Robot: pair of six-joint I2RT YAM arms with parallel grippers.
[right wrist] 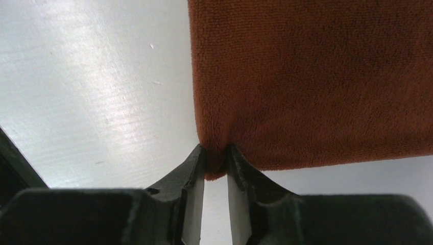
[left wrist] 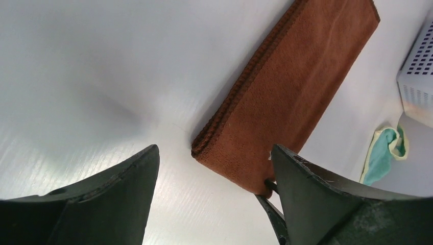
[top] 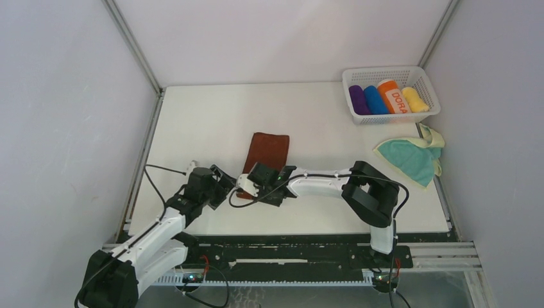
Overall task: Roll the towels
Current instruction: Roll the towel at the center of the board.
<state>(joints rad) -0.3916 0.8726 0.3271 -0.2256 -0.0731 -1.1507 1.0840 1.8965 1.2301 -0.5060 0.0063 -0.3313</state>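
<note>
Right jaws around brown towel (right wrist: 306, 76) corner

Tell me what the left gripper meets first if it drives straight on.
Likely the rust-brown towel, its near corner framed by the left gripper, jaws open; depth is unclear, so the table might come first.

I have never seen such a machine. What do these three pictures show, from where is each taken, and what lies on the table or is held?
These are two robot arms, each ending in a two-finger gripper. The wide picture comes from a camera above and behind them; the other two from a camera on each wrist. On the table lie a brown towel, a crumpled teal towel and a white basket of coloured rolls. The right gripper pinches a corner of the brown towel. The left gripper is open near it, holding nothing.
</note>
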